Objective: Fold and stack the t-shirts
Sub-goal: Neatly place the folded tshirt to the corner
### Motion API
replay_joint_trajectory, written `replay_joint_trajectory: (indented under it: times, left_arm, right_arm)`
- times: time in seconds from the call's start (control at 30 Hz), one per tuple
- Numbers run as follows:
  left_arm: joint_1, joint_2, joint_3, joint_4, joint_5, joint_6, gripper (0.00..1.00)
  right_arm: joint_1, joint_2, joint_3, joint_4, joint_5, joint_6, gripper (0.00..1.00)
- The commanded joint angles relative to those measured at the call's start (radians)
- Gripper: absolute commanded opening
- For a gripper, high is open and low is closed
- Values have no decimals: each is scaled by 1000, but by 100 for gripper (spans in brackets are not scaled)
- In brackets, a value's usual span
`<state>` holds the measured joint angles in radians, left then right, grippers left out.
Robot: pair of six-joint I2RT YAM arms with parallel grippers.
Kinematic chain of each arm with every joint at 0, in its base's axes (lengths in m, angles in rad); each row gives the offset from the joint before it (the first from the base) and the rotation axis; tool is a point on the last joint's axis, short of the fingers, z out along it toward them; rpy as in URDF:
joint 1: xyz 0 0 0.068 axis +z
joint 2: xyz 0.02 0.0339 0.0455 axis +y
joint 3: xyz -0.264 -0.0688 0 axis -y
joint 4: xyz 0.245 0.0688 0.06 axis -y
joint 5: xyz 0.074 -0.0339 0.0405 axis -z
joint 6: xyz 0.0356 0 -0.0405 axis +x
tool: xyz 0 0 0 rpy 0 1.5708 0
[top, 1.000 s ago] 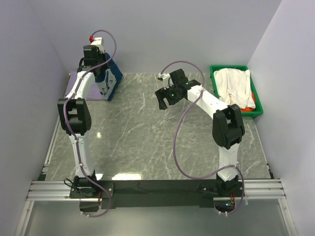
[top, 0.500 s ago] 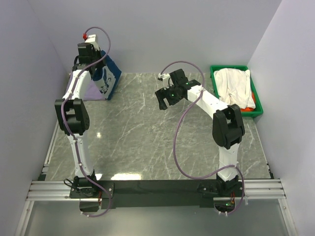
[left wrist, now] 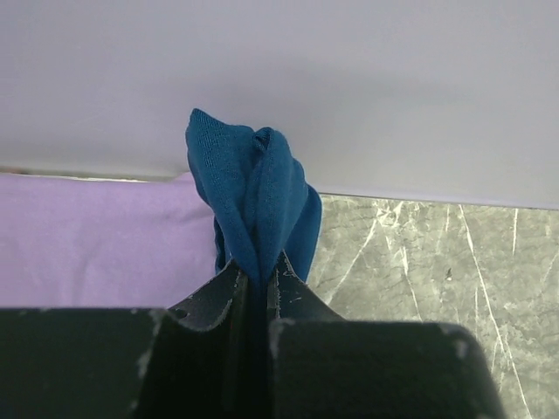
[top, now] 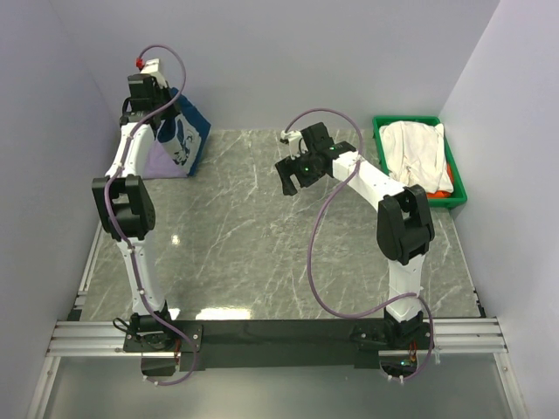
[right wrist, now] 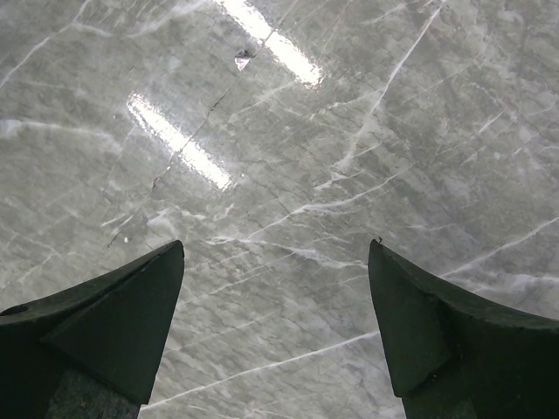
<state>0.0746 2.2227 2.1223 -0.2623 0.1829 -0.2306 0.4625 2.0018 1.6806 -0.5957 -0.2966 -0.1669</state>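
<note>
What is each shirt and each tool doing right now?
navy t-shirt: held up, pinched in the left tool
lavender t-shirt: flat on the table
white t-shirt: crumpled in the green bin
orange-red t-shirt: mostly hidden under the white t-shirt
left tool: shut on the navy t-shirt
right tool: open, empty, over the table

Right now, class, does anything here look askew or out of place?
The navy blue cloth t-shirt hangs bunched from the shut left end effector at the far-left corner, above the pale lavender t-shirt. A white t-shirt lies crumpled in the green plastic bin.
</note>
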Motion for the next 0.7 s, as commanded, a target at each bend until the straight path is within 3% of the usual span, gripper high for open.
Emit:
replay_joint_trajectory:
  times: [0.0,0.27,0.67]
  left_arm:
    - [17,-84,51,46,10,0,1]
    - [91,-6,68,38,38,-6,1]
    - [139,153,82,64,75,200,4]
  right_arm:
    - [11,11,22,-3,7,-11,92]
    - [16,20,22,-6,7,-16,93]
    - [16,34,39,-35,10,-34,93]
